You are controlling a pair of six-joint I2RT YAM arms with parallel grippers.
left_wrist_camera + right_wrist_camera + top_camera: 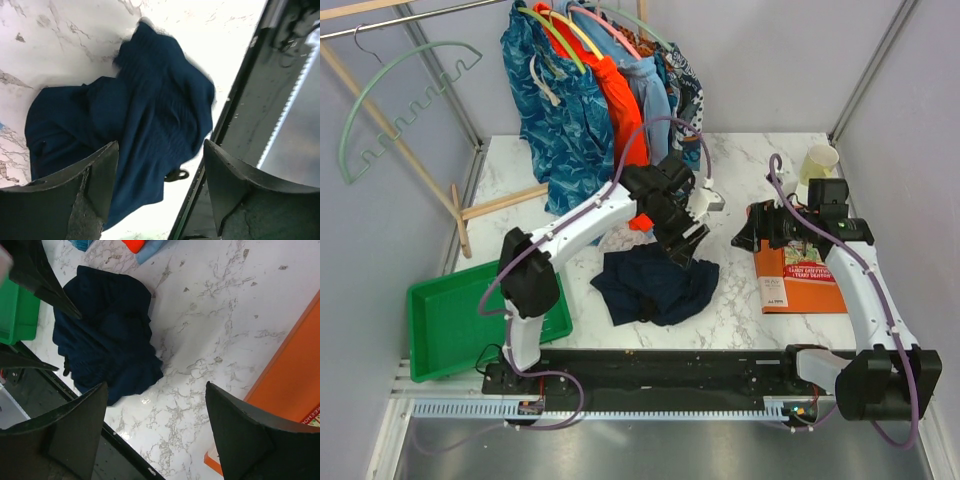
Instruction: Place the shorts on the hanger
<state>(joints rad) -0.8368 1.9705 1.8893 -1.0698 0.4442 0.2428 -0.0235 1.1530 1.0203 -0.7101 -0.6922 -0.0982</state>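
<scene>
The dark navy shorts (655, 285) lie crumpled on the marble table near its front edge. My left gripper (683, 252) hangs just above their far right side. In the left wrist view its jaws (160, 155) stand open with the shorts (150, 115) below them and nothing between the fingers. My right gripper (742, 237) hovers to the right of the shorts, over bare marble; it is open (156, 395) and empty, with the shorts (107, 335) to its left. The mint-green hanger (400, 105) hangs empty at the upper left, far from both grippers.
A green tray (450, 320) sits at the front left. An orange book (800, 280) lies under the right arm, with a pale cup (820, 160) behind it. Several garments (590, 90) hang on coloured hangers at the back. A wooden rack leg (455, 205) slants at left.
</scene>
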